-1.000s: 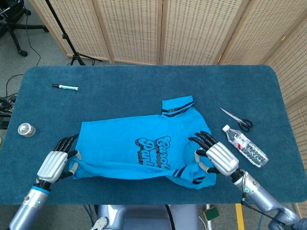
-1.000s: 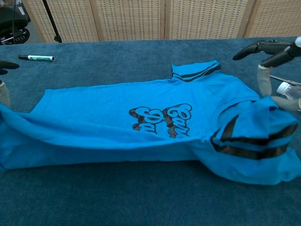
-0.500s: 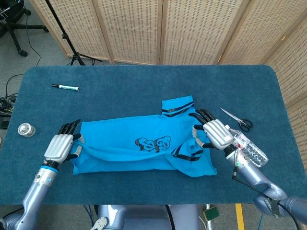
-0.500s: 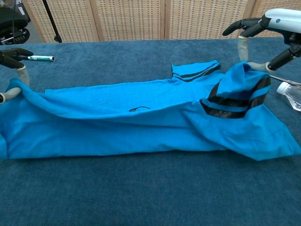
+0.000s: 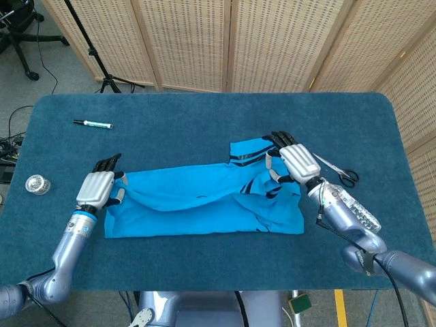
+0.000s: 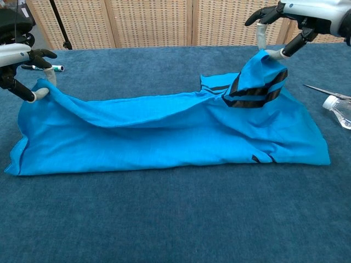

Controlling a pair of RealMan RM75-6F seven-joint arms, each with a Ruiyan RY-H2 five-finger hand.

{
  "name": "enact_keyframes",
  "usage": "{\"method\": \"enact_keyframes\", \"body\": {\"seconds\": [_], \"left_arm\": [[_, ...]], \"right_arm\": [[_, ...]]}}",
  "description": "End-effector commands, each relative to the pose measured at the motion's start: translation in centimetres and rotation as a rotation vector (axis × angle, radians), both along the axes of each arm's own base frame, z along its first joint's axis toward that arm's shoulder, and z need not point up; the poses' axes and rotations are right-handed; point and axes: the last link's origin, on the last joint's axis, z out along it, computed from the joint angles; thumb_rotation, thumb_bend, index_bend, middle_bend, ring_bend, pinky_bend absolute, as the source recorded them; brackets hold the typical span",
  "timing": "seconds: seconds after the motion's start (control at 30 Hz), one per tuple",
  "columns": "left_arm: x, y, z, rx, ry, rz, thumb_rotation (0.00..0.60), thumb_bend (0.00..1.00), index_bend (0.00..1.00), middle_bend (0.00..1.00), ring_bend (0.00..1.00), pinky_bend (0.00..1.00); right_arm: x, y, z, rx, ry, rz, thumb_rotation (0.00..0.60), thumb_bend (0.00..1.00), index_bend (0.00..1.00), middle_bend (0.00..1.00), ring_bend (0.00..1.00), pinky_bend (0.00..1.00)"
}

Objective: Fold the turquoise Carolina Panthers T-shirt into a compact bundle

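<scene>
**Carrying the near edge over to the far side**

Head view shows the turquoise T-shirt (image 5: 204, 204) lying lengthwise across the middle of the blue table (image 5: 204, 116), its near half lifted and draped toward the far edge. I have the fold in both hands. My left hand (image 5: 99, 189) pinches the hem end, and my right hand (image 5: 291, 162) pinches the striped sleeve (image 6: 258, 90), raised above the collar end. In the chest view the cloth sags between the two grips, so my judgement is that I should draw the hands a little apart to take up the slack, carry both at the same height, and lay the lifted edge down square along the far edge before letting go. The shirt hangs directly below each hand, touching the fingertips.

Further out, a marker (image 5: 92, 124) lies well beyond the left hand. Scissors (image 5: 337, 169) and a water bottle (image 5: 347, 204) sit just beside the right arm, near enough to catch.
</scene>
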Motion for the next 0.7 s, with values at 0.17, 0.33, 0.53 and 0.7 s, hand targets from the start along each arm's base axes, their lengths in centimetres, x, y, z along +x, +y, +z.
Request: {"method": "enact_keyframes", "body": {"seconds": [0.17,0.33,0.53,0.7], "left_arm": [[0.5,2.1,-0.6,0.011,0.007,0.029,0.600,0.49,0.85,0.00,0.00,0.00],[0.5,3.4,-1.3,0.022,0.018,0.050,0.600,0.49,0.85,0.00,0.00,0.00],[-0.1,4.6,-2.5,0.016,0.043,0.081,0.600,0.49,0.85,0.00,0.00,0.00],[-0.5,5.0,-3.6,0.021,0.074,0.093,0.600,0.49,0.85,0.00,0.00,0.00]], "right_arm": [[0.9,-3.6,-0.6,-0.010,0.016,-0.059,0.600,0.45,0.68,0.15,0.00,0.00],[0.5,-5.8,-0.8,-0.031,0.048,-0.115,0.600,0.45,0.68,0.14,0.00,0.00],[-0.9,-7.5,-0.7,-0.047,0.070,-0.189,0.600,0.45,0.68,0.14,0.00,0.00],[-1.5,-8.2,-1.4,-0.044,0.088,-0.224,0.600,0.45,0.68,0.15,0.00,0.00]]}}
